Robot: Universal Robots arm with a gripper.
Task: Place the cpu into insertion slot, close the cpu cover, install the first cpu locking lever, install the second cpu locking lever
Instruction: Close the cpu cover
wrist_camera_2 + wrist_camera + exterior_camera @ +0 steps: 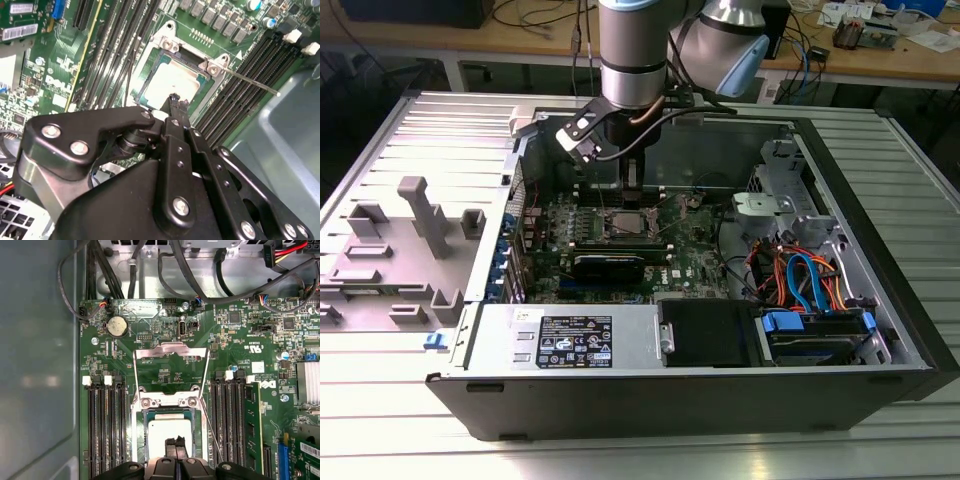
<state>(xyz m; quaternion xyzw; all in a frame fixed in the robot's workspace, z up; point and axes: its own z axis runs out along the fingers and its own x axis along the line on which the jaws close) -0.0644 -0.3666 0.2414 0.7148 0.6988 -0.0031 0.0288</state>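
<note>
The exterior view looks down from well back on the whole case (670,400). Both wrist views sit close, facing down past the gripper (176,101) (176,442) onto the cpu (170,80) (165,430).

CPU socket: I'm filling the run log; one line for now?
cpu in insertion slot | cpu cover open | gripper shut, over cpu

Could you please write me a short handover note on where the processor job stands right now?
Gripper: shut, holding nothing, poised right above the chip.
Chip: lies flat in the socket, metal top bare.
Cover: flipped back open, with the board visible through its cut-out.
Lever: a thin rod standing free beside the socket, not latched.
Done: chip is in place.
Left: cover not yet closed, neither lever locked.
</note>
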